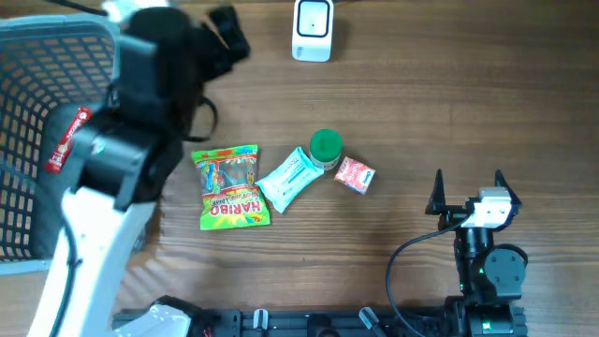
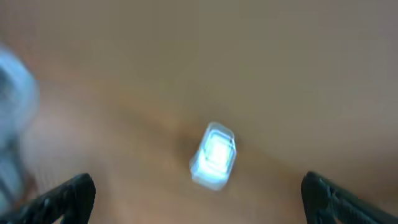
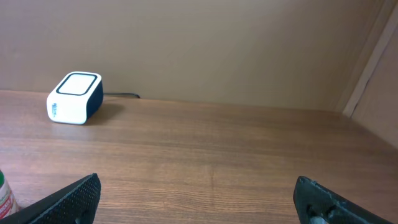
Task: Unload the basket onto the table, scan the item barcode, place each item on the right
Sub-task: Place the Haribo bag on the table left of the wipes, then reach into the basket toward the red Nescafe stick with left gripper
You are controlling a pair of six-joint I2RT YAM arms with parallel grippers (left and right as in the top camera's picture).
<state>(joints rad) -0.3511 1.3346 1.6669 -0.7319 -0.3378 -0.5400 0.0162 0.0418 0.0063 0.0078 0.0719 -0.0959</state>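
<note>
Scanning station: barcode scanner (image 1: 312, 28), 12 o'clock on the tabletop (image 1: 449, 103).
Items: Haribo bag (image 1: 231, 187), blue-white packet (image 1: 290, 178), green-capped bottle (image 1: 326, 147) and red packet (image 1: 355, 175), in a row at centre.
Left end effector (image 1: 232, 36): wide open, empty, 9 o'clock of the scanner.
Right end effector (image 1: 468, 187): wide open, empty, 4 o'clock.

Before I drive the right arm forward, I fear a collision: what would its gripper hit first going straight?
The way looks free: bare table ahead of the right gripper, then probably the wall. The scanner sits off left.

Overhead looks down; the low right wrist view shares the scanner (image 1: 312, 30).
</note>
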